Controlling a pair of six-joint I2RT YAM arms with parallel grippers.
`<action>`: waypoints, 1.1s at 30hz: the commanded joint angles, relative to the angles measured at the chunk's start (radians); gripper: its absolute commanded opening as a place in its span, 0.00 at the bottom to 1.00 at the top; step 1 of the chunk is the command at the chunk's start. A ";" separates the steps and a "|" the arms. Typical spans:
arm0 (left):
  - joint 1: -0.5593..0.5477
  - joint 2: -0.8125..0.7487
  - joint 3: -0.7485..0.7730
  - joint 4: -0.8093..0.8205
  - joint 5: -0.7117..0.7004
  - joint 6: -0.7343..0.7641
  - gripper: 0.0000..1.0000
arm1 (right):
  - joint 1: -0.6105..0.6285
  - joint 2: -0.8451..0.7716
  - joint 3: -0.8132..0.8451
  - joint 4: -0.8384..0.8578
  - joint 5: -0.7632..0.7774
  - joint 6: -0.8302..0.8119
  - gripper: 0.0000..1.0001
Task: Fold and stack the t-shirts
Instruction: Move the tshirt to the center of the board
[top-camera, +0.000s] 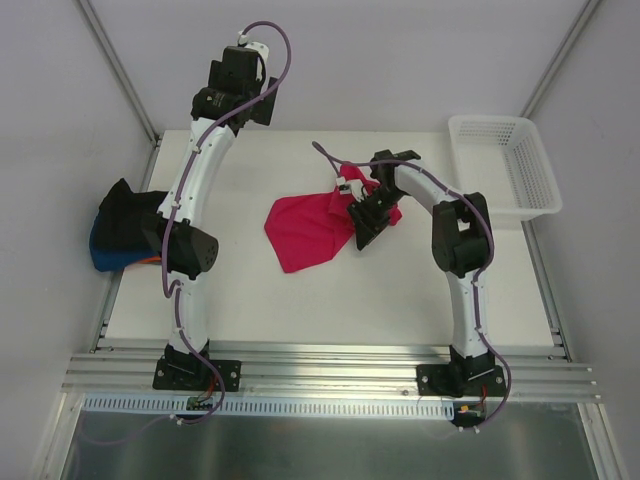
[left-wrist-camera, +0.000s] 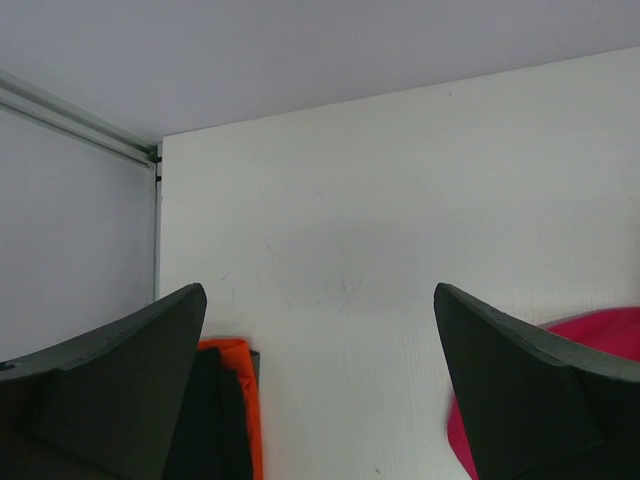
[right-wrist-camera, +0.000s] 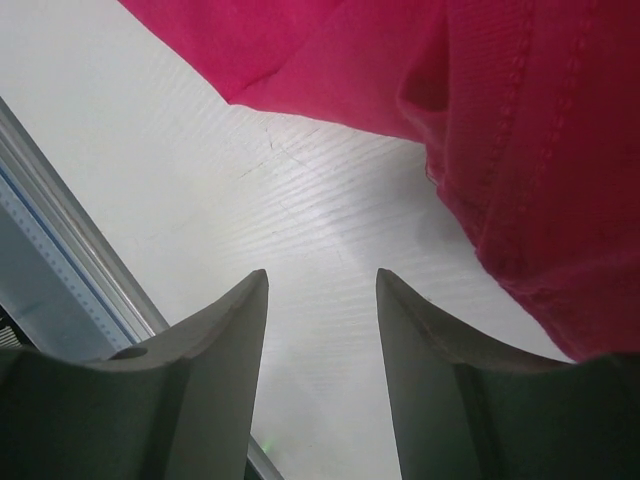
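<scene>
A crimson-pink t-shirt (top-camera: 305, 230) lies bunched in the middle of the table; its cloth (right-wrist-camera: 500, 120) fills the top and right of the right wrist view. My right gripper (top-camera: 365, 222) hovers at the shirt's right edge. Its jaws (right-wrist-camera: 322, 275) are partly open over bare table, with nothing between them and the cloth just beside the right finger. A pile with a black t-shirt (top-camera: 125, 215) over a blue one (top-camera: 100, 255) and an orange one (left-wrist-camera: 240, 400) sits at the table's left edge. My left gripper (left-wrist-camera: 320, 290) is held high, wide open and empty.
A white mesh basket (top-camera: 505, 165) stands at the back right corner of the table. Metal frame rails run along the near edge (top-camera: 330, 365) and up the left side (top-camera: 120, 70). The left arm's elbow (top-camera: 190, 250) hangs next to the pile.
</scene>
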 joint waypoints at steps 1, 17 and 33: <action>-0.011 -0.053 0.011 0.029 -0.022 0.016 0.99 | -0.001 -0.052 0.028 0.008 0.007 -0.041 0.51; -0.011 -0.033 0.015 0.035 -0.005 0.005 0.99 | 0.002 0.006 0.109 0.272 0.151 -0.005 0.52; -0.017 -0.018 0.040 0.038 -0.003 -0.004 0.99 | 0.042 0.071 0.176 0.180 0.249 -0.105 0.66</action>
